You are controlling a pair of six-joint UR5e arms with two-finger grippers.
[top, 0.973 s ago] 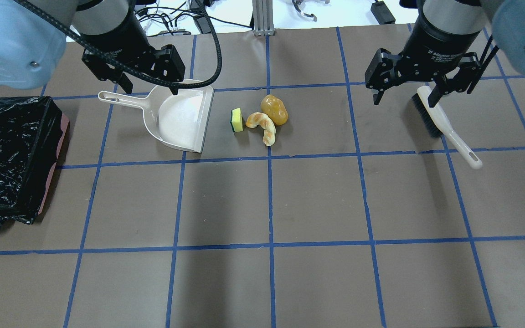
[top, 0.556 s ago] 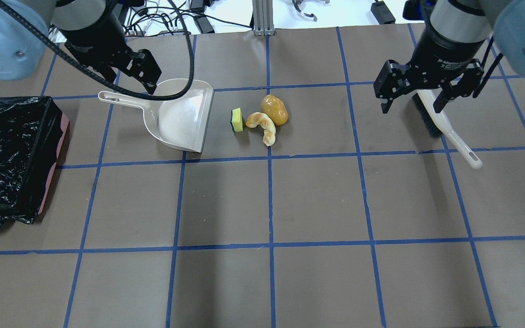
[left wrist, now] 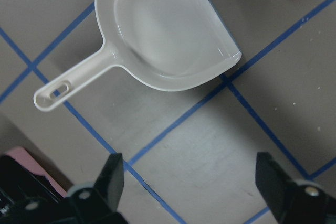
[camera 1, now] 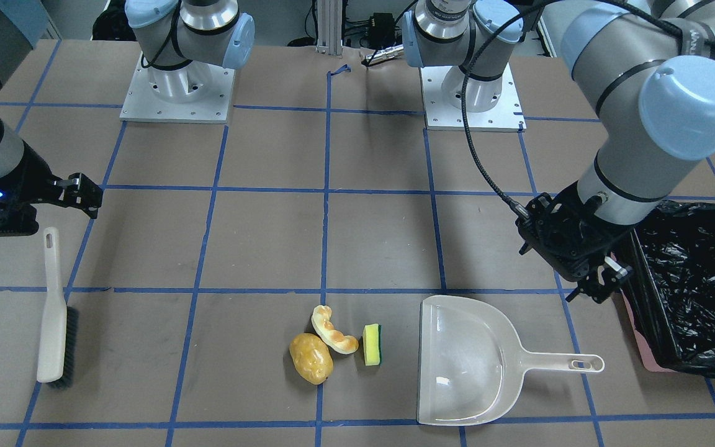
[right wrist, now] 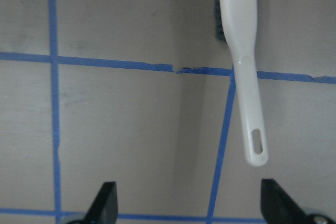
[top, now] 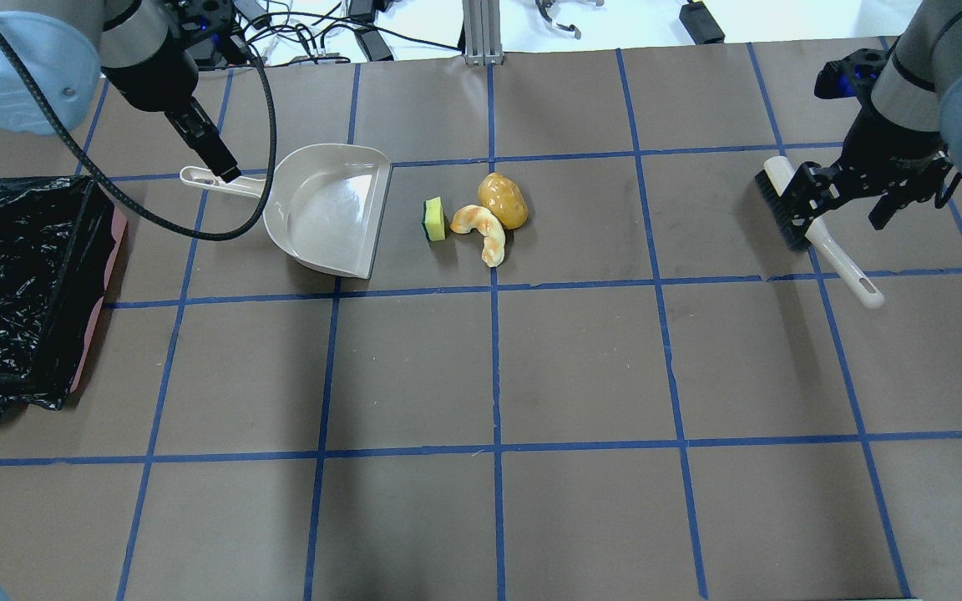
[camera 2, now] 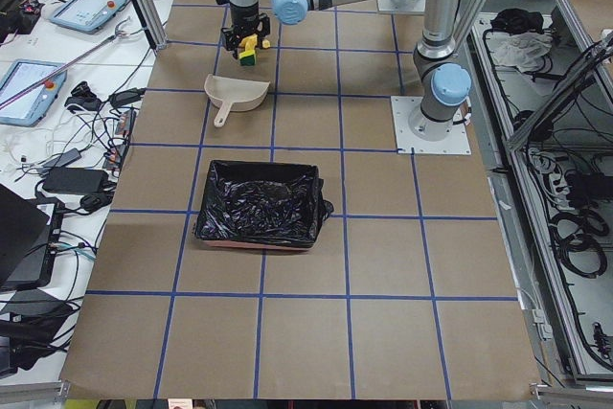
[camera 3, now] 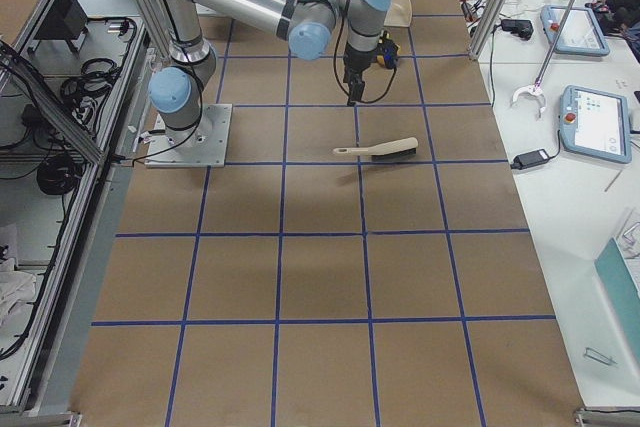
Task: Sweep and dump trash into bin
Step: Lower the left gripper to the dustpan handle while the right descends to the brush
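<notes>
The trash lies mid-table: a golden-brown potato lump (top: 503,200), a curved tan bread piece (top: 479,231) and a yellow-green sponge (top: 434,219). Just left of the sponge a cream dustpan (top: 326,210) lies flat with its mouth toward the trash; it also shows in the left wrist view (left wrist: 168,30). My left gripper (top: 212,154) is open and empty above the dustpan handle (left wrist: 68,85). The black-lined pinkish bin (top: 13,284) stands at the left edge. My right gripper (top: 836,219) is open and empty above the white brush (top: 815,229), whose handle shows in the right wrist view (right wrist: 244,61).
Blue tape lines grid the brown table. The arm bases (camera 1: 177,87) stand at the robot's side. Cables and devices (top: 322,33) and an aluminium post (top: 481,33) lie beyond the far edge. Operators' tablets (camera 2: 91,7) sit on a side bench.
My left gripper has swung left from over the dustpan's pan to over its handle. My right gripper has moved right and along the brush toward its handle. Trash, dustpan and brush have not moved.
</notes>
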